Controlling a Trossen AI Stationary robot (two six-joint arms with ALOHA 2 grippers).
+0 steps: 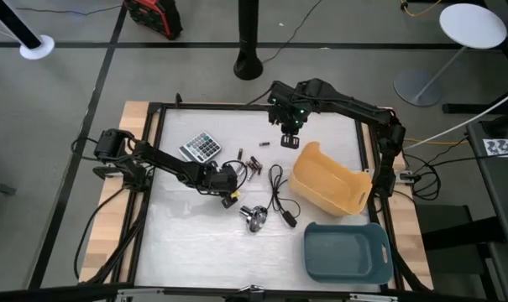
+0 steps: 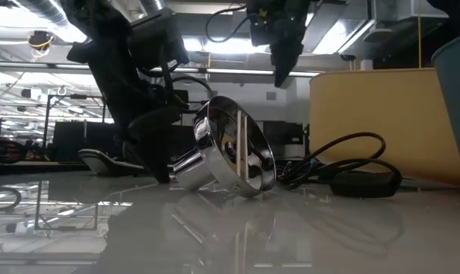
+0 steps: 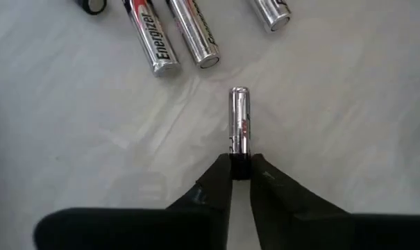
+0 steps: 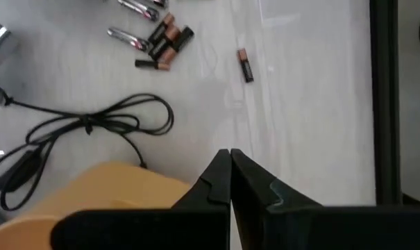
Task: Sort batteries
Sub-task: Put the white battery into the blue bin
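Several small batteries (image 1: 254, 164) lie loose near the table's middle, silvery ones (image 3: 175, 38) and dark copper-ended ones (image 4: 164, 38). A single dark battery (image 4: 245, 66) lies apart, toward the far edge. My left gripper (image 1: 229, 181) is low beside the group and shut on one silvery battery (image 3: 239, 118). My right gripper (image 4: 230, 158) hangs above the table near the far edge (image 1: 289, 134), shut and holding nothing. My left gripper pinches the silvery battery by one end (image 3: 240, 158) between its two fingertips. The fingers lie along the battery, which points straight out ahead of them. It stays close to the table; I cannot tell whether it rests on it.
A calculator (image 1: 201, 147) lies left of the batteries. A black cable (image 1: 277, 197) and a shiny metal knob (image 1: 254, 218) lie nearer the front. A yellow bin (image 1: 329, 180) and a blue bin (image 1: 346, 252) stand on the right. A black frame (image 1: 153, 159) edges the table.
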